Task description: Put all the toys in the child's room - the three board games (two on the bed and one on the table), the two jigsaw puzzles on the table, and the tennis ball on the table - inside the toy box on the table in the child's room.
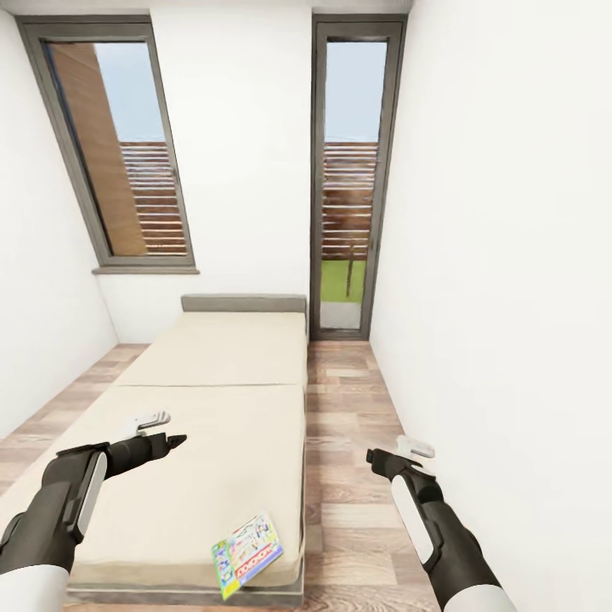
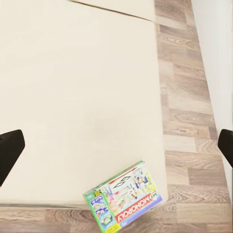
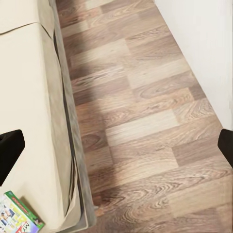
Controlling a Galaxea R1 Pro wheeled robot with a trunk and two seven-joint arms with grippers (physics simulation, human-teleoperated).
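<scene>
Since the board game (image 1: 247, 555) lies flat at the lower centre of the head frame, on the near corner of the bed (image 1: 212, 399) with one corner past the mattress edge, that overhang looks like the best place to take hold. Judged: light, stiff, thin, glossy print, so likely slippery; a pinch across the projecting edge should hold better than a top-down grab on soft mattress.

Count: board games, one in sight; a second is not seen on the bed. Windows, two, upper frame.

Left gripper (image 1: 174, 440), lower left, hovers over the mattress, empty; wrist view has the fingertips (image 2: 9, 151) at opposite frame edges, so spread wide. Right gripper (image 1: 374, 459), lower right, over the floor (image 1: 348, 442), likewise spread and empty.
</scene>
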